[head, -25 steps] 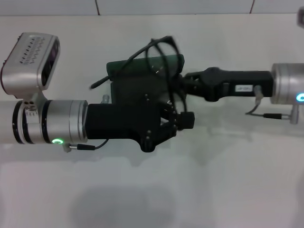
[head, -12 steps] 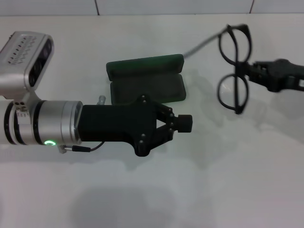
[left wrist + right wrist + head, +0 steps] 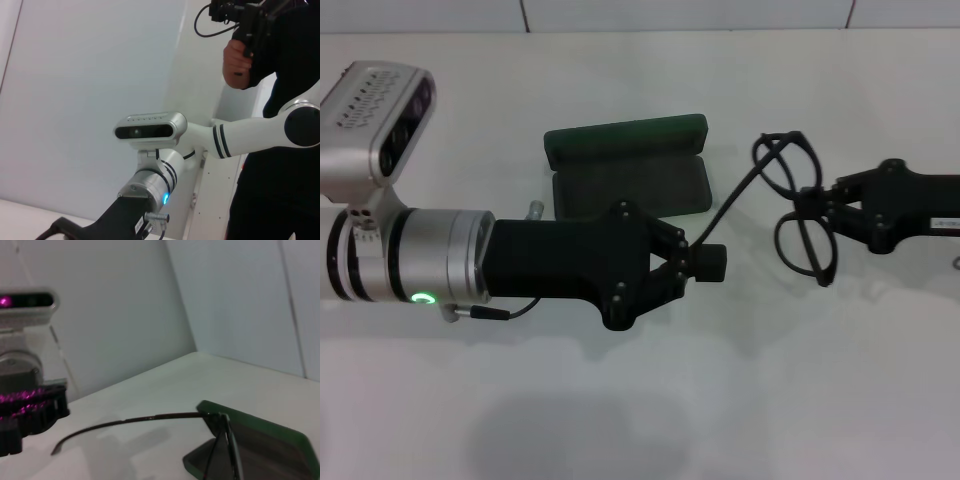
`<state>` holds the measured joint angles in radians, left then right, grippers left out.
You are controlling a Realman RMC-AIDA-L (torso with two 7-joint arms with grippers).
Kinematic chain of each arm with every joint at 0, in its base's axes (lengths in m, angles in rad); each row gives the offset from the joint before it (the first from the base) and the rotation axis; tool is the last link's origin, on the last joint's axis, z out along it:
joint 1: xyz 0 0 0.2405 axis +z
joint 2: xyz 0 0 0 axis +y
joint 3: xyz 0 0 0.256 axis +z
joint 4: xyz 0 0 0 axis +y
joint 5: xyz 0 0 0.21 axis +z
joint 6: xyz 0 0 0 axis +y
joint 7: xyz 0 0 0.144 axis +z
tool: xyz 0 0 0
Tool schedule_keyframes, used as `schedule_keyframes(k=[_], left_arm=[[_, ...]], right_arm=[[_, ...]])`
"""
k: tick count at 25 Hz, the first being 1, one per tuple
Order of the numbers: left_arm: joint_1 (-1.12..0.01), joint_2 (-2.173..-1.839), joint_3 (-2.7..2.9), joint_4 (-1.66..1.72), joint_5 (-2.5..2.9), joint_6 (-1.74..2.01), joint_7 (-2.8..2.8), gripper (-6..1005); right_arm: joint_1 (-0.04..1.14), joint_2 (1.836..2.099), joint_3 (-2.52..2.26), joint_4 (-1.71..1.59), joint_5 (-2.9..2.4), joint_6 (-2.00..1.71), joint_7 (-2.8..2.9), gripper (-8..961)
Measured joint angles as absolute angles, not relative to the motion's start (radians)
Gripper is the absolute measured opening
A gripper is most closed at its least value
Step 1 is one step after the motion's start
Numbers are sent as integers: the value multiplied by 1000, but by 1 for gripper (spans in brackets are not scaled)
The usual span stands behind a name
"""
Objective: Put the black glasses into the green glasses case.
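white desk (image 3: pixel 800 400), bare-looking: the dark green hinged hard case (image 3: pixel 625 165) lies open near the far edge. right gripper (image 3: pixel 832 212) is clamped on the thin black-framed glasses (image 3: pixel 798 215) at the bridge, right of the case. light, fragile frame, so keep the bridge hold. left gripper (image 3: pixel 705 262) is clenched, empty, at the case's near edge.

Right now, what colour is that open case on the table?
Dark green outside, with a darker lining inside; the case shows best in the head view.

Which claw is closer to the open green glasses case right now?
Left. The left claw hovers at the green glasses case, overlapping its front edge in the head view. The right claw holds the black glasses off to the case's right, clearly apart.
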<state>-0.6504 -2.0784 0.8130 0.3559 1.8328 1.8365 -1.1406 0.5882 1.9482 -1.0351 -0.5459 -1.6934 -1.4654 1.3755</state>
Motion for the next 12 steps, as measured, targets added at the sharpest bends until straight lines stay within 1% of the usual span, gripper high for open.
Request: schedule_keyframes(k=[5, 12], left_arm=[[-653, -2081, 813, 356, 1831, 1839, -1141, 4], [-653, -2085, 819, 356, 1834, 1834, -1141, 5]], right_arm=[[624, 1975, -1044, -558, -1729, -1458, 1357, 105], [656, 2002, -1046, -558, -1733, -1449, 1328, 107]])
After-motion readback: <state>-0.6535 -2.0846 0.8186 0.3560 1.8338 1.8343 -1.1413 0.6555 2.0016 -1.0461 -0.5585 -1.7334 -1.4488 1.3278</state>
